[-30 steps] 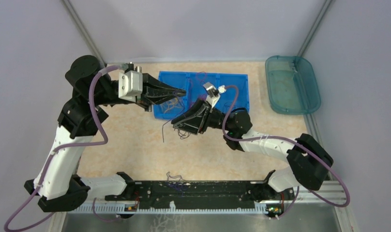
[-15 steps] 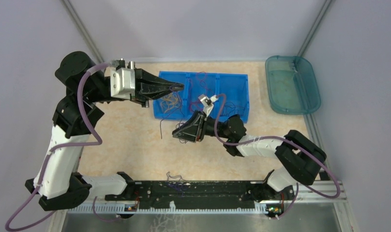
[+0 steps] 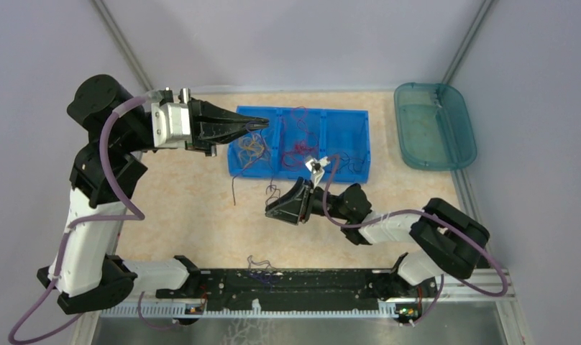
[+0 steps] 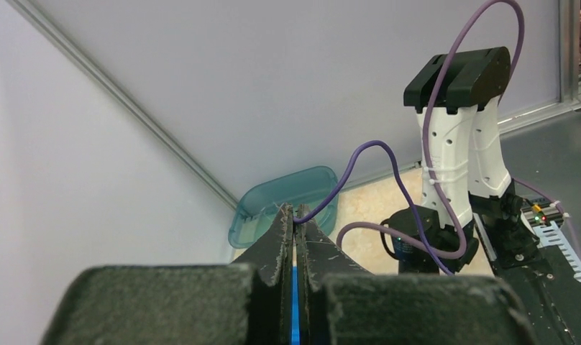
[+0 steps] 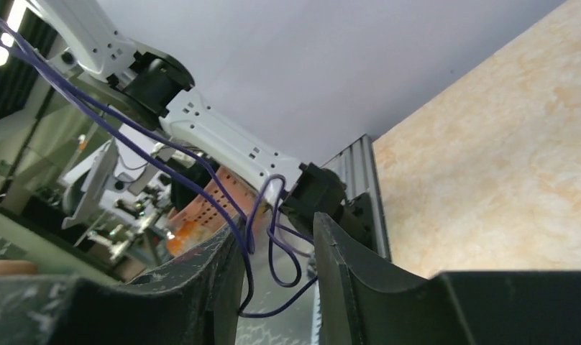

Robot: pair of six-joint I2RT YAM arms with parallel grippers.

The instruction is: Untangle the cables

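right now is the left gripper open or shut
Shut: the left gripper shows its fingertips pressed together in the wrist view.

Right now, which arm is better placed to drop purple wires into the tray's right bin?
Right. The right gripper has purple wires looped between its fingers, and its wrist lies just in front of the right bin. The left gripper is shut over the left end of the tray.

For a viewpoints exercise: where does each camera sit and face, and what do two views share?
Top external: high at the near edge, looking down at table, tray, left arm, right arm.
Left wrist: along its shut left gripper towards the right arm.
Right wrist: past the right gripper and cables towards the left arm.
Shared: top and left wrist show the tub.
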